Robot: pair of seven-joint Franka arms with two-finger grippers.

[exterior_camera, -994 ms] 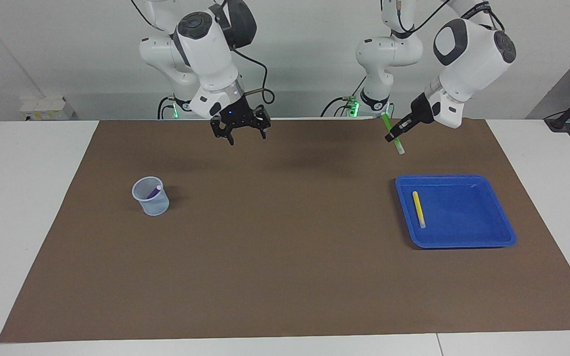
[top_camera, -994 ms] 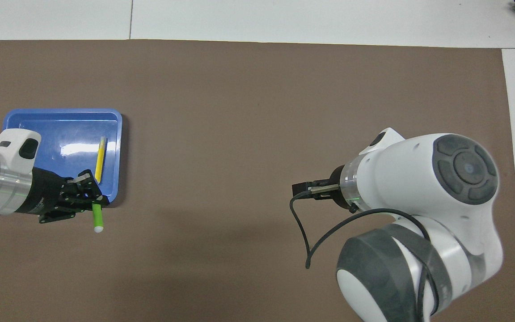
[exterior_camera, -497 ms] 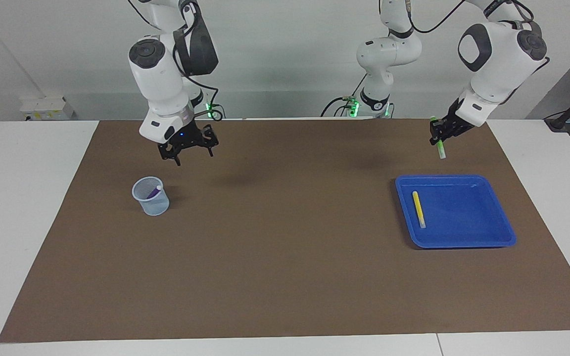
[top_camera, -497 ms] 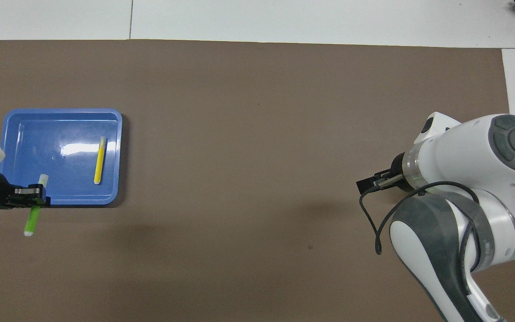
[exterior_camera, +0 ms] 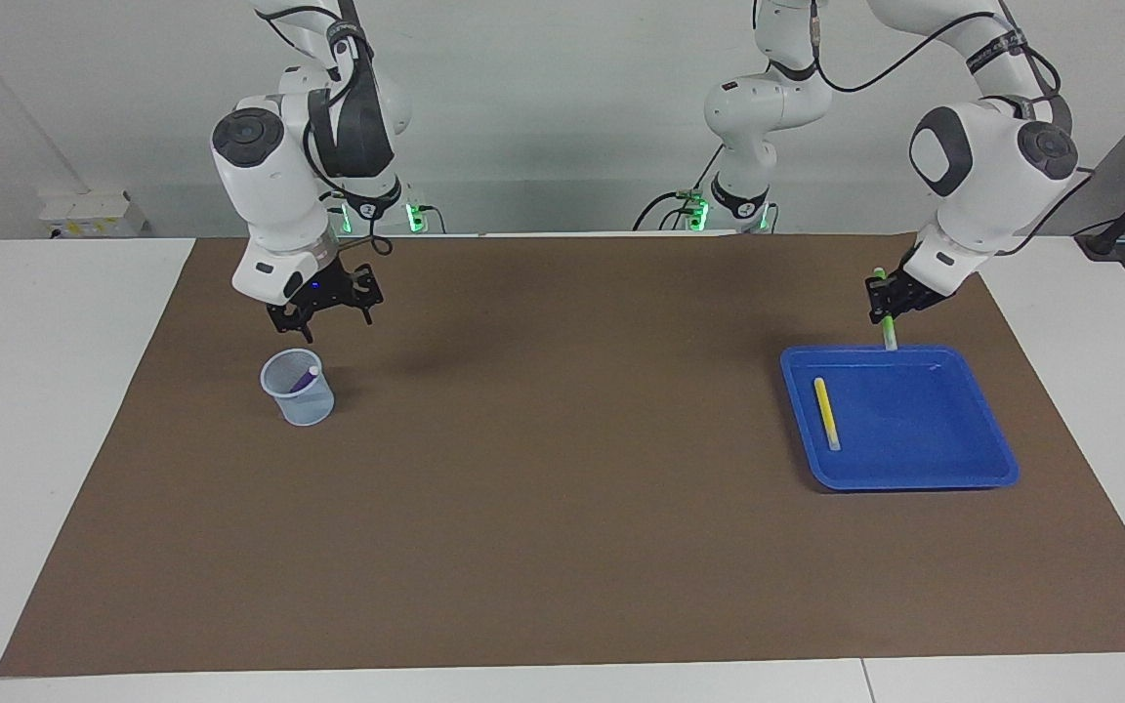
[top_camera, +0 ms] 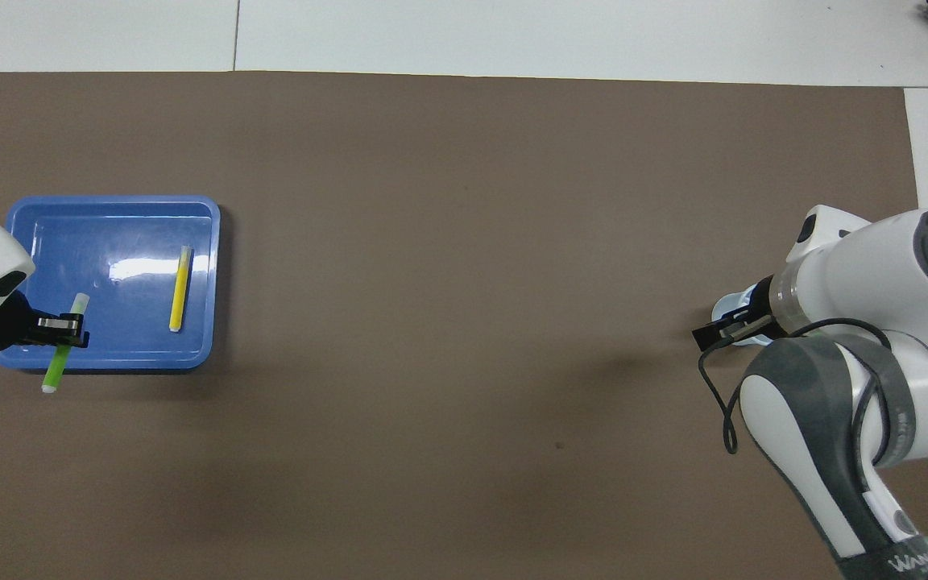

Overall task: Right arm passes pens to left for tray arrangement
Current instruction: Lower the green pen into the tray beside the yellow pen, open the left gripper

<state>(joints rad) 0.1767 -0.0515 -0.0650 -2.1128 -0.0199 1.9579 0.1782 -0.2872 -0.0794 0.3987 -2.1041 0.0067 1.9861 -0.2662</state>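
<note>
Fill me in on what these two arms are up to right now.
The left gripper is shut on the green pen, holding it over the edge of the blue tray nearest the robots. The yellow pen already lies in the tray. The right gripper hangs above the pale blue mesh cup, which has the purple pen in it. So one pen is placed, one is about to be, and one waits.

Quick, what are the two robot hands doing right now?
Left gripper: shut on the green pen, over the tray.
Right gripper: open, holding nothing, over the cup.
</note>
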